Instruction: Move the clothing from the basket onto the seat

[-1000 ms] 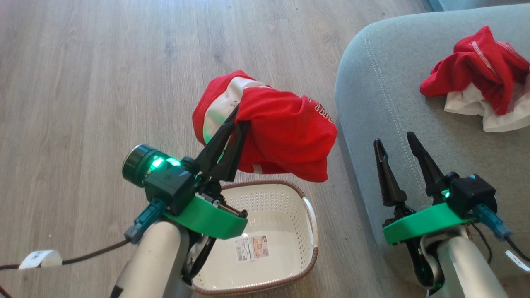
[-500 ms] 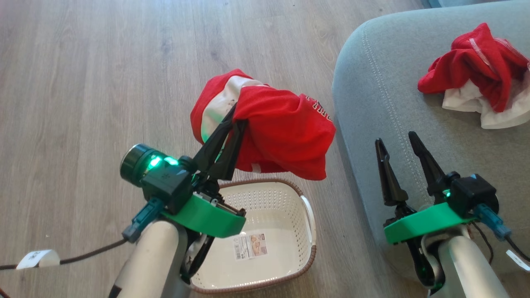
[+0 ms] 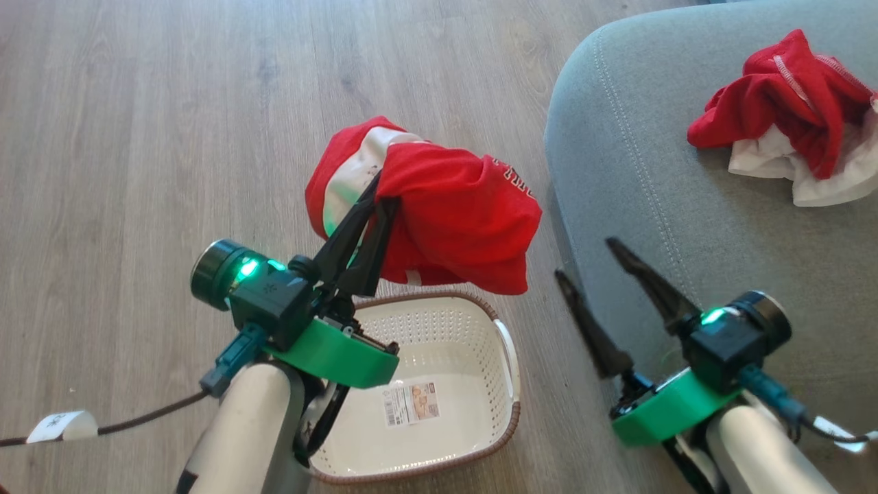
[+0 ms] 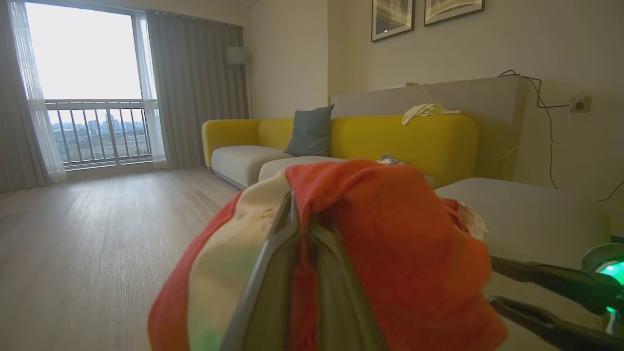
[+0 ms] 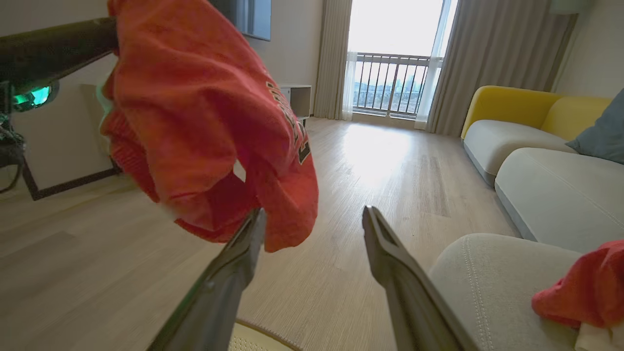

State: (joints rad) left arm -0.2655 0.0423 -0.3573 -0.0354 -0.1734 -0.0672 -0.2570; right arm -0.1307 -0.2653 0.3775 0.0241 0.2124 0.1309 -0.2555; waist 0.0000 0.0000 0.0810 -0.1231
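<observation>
Left gripper (image 3: 384,195): jaws clamped on clothing (image 3: 459,226), held clear of basket (image 3: 446,322).
Right gripper (image 3: 584,259): jaws apart, at seat (image 3: 651,206) edge.

**Floor & sofa**

Wood floor (image 3: 171,103) carries cream basket (image 3: 439,329), w/ grey-green sofa (image 3: 651,206) just beside it on the right. On sofa: one crumpled red & white garment (image 3: 789,103), toward its right side.

From the head we look steeply down at the pale wood-plank floor (image 3: 137,103); our wrist cameras face level across the room — the left nearly against the bright red fabric garment (image 4: 385,239) all three views share.
</observation>
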